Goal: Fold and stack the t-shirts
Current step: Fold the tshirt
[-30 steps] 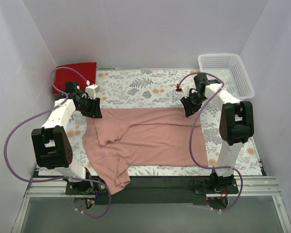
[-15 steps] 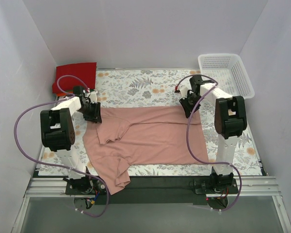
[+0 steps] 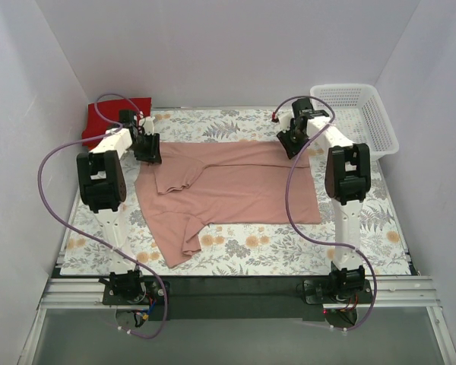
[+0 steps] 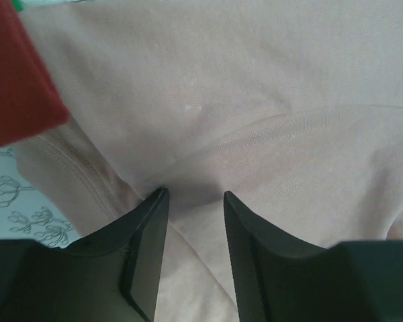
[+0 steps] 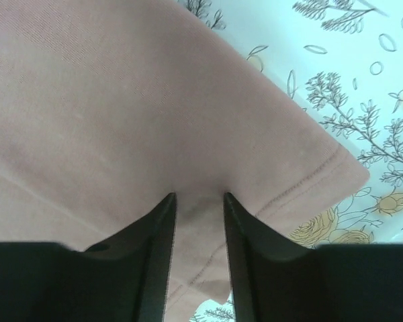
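A dusty pink t-shirt [image 3: 235,182] lies spread on the floral cloth, its left part folded over and one sleeve trailing toward the near edge. My left gripper [image 3: 147,150] is partly open at its far left edge; in the left wrist view [image 4: 195,194] pink cloth [image 4: 255,100] is between the fingers. My right gripper [image 3: 292,143] is partly open at the far right corner; the right wrist view [image 5: 198,196] shows the hemmed corner [image 5: 121,100] between the fingers. A folded red t-shirt [image 3: 99,122] lies at the far left corner and shows in the left wrist view [image 4: 13,80]. No print is visible.
A white lattice basket [image 3: 357,114] stands at the far right corner. The floral table cloth [image 3: 289,243] covers the table and shows beside the shirt corner in the right wrist view [image 5: 363,67]. White walls close in on three sides.
Both grippers have moved toward the far edge, pulling the pink t-shirt with them. Its lower part has come up off the near edge onto the table.
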Motion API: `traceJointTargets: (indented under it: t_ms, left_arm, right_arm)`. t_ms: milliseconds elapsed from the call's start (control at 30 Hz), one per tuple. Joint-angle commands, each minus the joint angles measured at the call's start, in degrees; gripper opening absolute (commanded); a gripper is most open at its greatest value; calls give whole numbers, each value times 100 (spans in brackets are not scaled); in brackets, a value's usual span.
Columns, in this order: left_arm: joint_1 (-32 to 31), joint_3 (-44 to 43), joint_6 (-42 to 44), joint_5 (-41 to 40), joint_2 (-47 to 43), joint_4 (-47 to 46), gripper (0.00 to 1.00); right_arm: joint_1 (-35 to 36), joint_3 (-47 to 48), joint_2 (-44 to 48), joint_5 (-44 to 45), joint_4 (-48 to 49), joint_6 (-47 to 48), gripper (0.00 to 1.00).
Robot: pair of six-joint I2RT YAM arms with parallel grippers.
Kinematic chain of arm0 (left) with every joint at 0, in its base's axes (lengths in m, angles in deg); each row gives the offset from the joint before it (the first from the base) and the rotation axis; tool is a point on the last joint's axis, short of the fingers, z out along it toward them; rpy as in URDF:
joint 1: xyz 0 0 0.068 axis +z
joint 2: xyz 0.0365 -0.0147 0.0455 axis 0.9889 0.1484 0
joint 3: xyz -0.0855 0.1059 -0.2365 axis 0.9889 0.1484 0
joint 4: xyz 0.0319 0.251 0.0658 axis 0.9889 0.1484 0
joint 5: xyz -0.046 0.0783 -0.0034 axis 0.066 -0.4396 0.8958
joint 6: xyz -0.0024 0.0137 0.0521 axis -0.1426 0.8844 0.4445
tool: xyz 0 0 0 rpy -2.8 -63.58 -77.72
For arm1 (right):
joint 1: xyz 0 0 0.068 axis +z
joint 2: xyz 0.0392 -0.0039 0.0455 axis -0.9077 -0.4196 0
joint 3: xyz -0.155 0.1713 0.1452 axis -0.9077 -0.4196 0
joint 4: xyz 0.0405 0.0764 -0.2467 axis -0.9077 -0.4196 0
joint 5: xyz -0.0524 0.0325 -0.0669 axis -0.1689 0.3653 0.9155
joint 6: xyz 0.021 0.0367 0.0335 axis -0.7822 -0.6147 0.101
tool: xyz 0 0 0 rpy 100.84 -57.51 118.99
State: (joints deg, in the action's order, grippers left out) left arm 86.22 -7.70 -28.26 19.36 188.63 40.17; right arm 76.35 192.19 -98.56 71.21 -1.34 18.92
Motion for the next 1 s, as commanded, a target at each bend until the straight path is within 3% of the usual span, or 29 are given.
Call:
traceJointTargets:
  t_ms: [0,167,267,367,467,633,967]
  left_arm:
    - [34,-470,92,-8,-75,538,38]
    - [43,37,276,634,-1269,934,47]
    - [69,626,1048,1346,-2006,1529,60]
    - [227,1293,1875,1908,-2700,2127,61]
    - [359,2047,2587,1989,-3168,2472,61]
    - [412,3210,3483,1595,-4038,2588,60]
    - [421,4081,3714,1321,-4672,2377,58]
  right_arm:
    - [-26,533,86,-267,-233,-83,47]
    - [70,-193,1403,-1103,-489,101,56]
    - [114,-1125,2326,-1315,-568,460,61]
    - [141,-2136,3170,-1307,-673,847,62]
    - [158,-3199,3847,-1246,-805,1129,59]
    - [299,-4762,4647,-771,-744,1499,46]
    - [457,-6075,5158,-235,20,1560,39]
